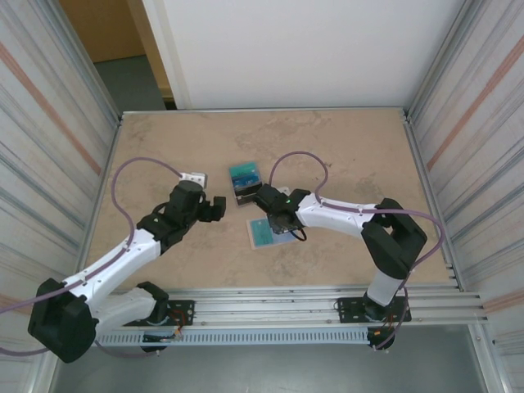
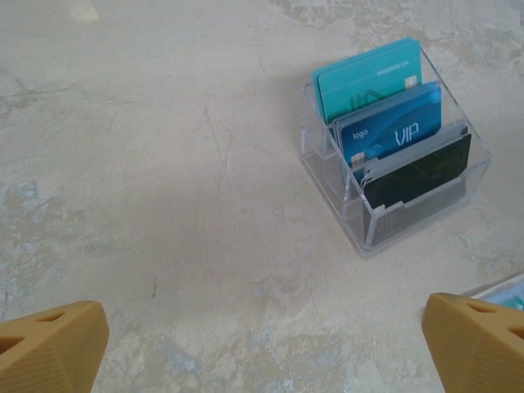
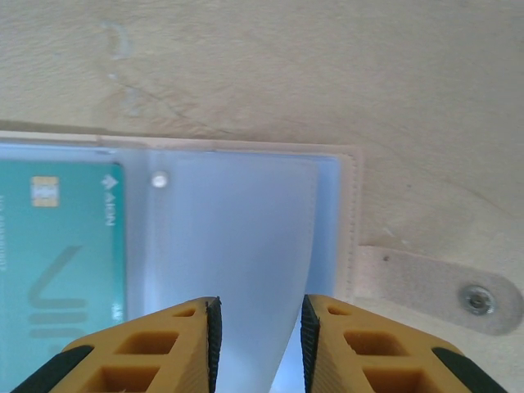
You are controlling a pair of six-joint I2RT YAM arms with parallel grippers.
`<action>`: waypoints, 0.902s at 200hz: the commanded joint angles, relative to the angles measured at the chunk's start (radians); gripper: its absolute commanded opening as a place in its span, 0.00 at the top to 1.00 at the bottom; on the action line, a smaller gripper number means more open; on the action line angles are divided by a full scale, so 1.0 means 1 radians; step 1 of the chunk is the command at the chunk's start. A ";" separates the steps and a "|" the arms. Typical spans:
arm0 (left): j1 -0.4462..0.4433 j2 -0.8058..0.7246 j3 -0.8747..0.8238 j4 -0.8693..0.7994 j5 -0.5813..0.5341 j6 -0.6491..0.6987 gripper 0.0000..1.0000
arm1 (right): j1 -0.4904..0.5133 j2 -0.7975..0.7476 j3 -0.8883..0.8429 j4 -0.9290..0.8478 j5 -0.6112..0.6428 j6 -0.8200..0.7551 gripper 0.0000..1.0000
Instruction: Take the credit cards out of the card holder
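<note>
The card holder (image 3: pixel 336 176) lies open on the table, pale blue inner face up, its tan tab (image 3: pixel 426 282) with a snap sticking out to the right. One teal credit card (image 3: pixel 57 262) sits in its left pocket. My right gripper (image 3: pixel 258 327) hovers low over the holder's right half, jaws a narrow gap apart, a pale translucent leaf curling up between them without being pinched. From above, the holder (image 1: pixel 260 235) shows just under the right gripper (image 1: pixel 277 219). My left gripper (image 2: pixel 262 352) is wide open over bare table, left of the holder (image 2: pixel 501 292).
A clear plastic box (image 2: pixel 393 225) stands beyond the holder with teal, blue and dark cards (image 2: pixel 393 135) upright in its slots; from above the box (image 1: pixel 244 182) sits between both grippers. Metal walls enclose the table left and right.
</note>
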 commanded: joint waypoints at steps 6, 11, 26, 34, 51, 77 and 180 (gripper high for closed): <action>-0.071 0.022 0.018 -0.017 -0.104 -0.027 0.01 | -0.025 -0.036 -0.038 -0.018 0.006 0.032 0.67; -0.086 0.029 0.016 -0.016 -0.112 -0.037 0.01 | -0.029 -0.036 -0.044 -0.015 0.003 0.034 0.67; -0.127 0.055 0.007 -0.015 -0.132 -0.076 0.01 | -0.040 -0.037 -0.057 -0.005 -0.012 0.034 0.67; -0.151 0.071 0.003 -0.011 -0.139 -0.095 0.01 | -0.045 -0.036 -0.062 0.000 -0.019 0.032 0.67; -0.198 0.110 0.001 -0.004 -0.143 -0.130 0.01 | -0.055 -0.043 -0.064 0.003 -0.035 0.032 0.68; -0.245 0.187 0.008 -0.004 -0.139 -0.187 0.01 | -0.075 -0.082 -0.061 0.007 -0.057 0.025 0.69; -0.295 0.398 0.014 0.058 -0.049 -0.221 0.01 | -0.191 -0.189 -0.145 0.227 -0.483 0.037 0.72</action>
